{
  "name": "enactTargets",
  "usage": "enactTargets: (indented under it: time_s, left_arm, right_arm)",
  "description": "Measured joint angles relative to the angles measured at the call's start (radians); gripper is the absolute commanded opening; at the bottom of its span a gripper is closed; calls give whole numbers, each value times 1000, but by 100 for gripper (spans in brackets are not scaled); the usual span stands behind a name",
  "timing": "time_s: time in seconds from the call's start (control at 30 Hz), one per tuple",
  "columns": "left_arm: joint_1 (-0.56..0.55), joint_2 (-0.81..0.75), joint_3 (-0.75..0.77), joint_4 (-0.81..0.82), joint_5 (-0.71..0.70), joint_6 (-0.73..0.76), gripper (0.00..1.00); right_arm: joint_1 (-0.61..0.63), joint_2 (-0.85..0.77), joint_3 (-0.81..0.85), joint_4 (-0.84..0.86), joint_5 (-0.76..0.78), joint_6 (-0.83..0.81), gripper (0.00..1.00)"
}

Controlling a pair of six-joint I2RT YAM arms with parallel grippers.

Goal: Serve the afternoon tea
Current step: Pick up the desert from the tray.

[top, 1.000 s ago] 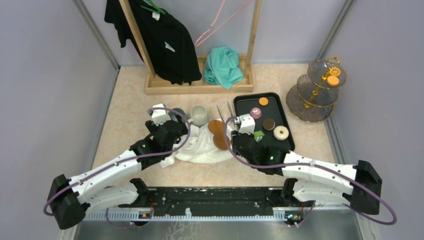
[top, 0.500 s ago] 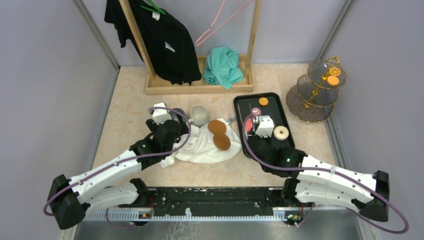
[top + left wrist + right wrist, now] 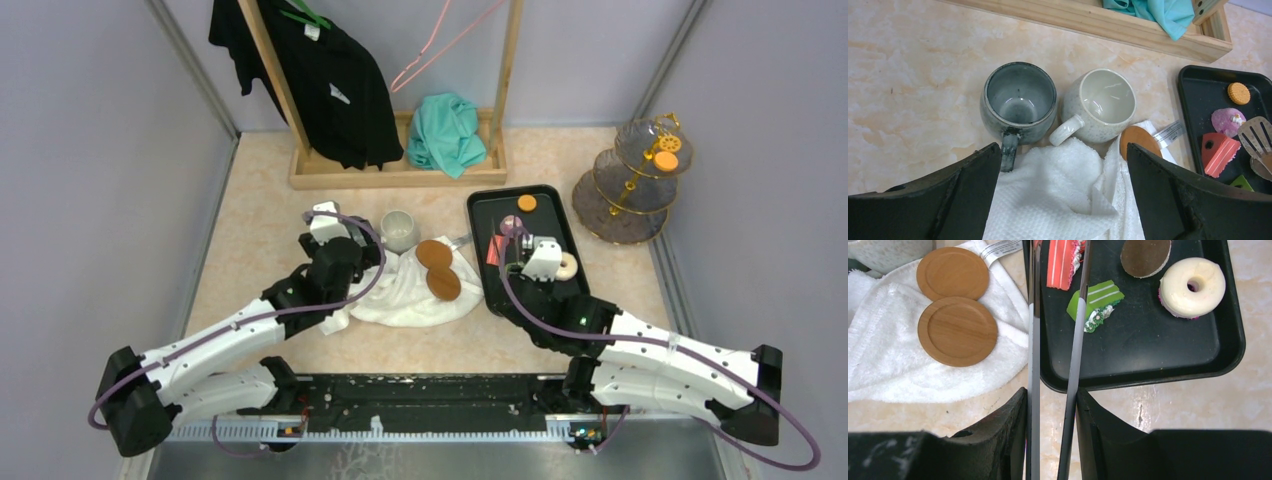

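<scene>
Across the bench (image 3: 260, 200), the stand (image 3: 640, 185) waits far right, with only orange discs (image 3: 666, 160) on it. My right hand (image 3: 1053, 405) has swung from beside the towel (image 3: 400, 295) to over the tray (image 3: 480, 215), half closed around the tongs (image 3: 1076, 340). My left hand (image 3: 1063, 167) hangs wide open and empty above the grey mug (image 3: 1019, 100). The tong tips now lie beside the red slice (image 3: 1062, 265), so I judge a pick comes next.

A beige marbled tabletop (image 3: 255, 210) carries a wooden rack base (image 3: 390, 181), black tray (image 3: 548, 207), three-tier glass stand (image 3: 622, 215), white towel (image 3: 400, 298), and a grey mug (image 3: 1018, 102) just beside a white mug (image 3: 1102, 106).
</scene>
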Motion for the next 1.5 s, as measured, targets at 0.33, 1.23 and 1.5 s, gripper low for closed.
enactTargets:
  time_s: [0.33, 1.23, 1.5]
  left_arm:
    - [0, 13, 0, 40, 36, 16, 99]
    - [-1, 12, -19, 85, 72, 31, 99]
    - [-1, 11, -23, 87, 74, 30, 99]
  right_arm:
    - [0, 9, -25, 5, -22, 69, 19]
    - [0, 107, -88, 62, -47, 164, 21]
    - [-8, 114, -108, 92, -53, 159, 15]
